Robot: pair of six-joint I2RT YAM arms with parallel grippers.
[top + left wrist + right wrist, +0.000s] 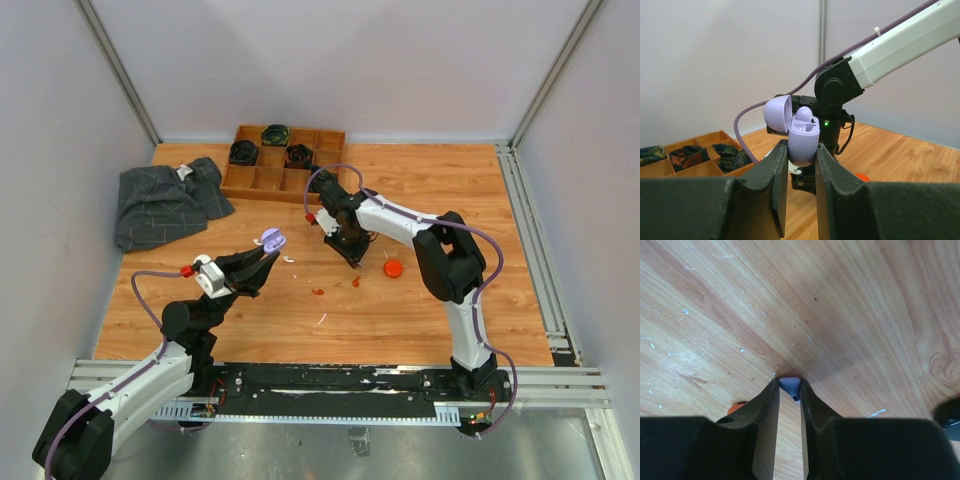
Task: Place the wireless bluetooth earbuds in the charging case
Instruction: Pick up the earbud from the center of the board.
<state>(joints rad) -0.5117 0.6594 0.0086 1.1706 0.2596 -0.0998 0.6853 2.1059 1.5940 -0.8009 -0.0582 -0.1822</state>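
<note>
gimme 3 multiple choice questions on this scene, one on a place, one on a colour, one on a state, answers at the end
1. Where does the grey cloth lie?
A) under the right arm
B) far left, beside the wooden tray
C) at the near edge

2. What colour is the case in the left hand?
A) black
B) orange
C) lilac

3. How is the right hand?
A) closed on a lilac earbud
B) wide open
C) holding the cloth

Answers:
1 B, the top view shows the cloth just left of the tray.
2 C, the left wrist view shows a lilac shell.
3 A, the right wrist view shows the earbud pinched in it.
</note>
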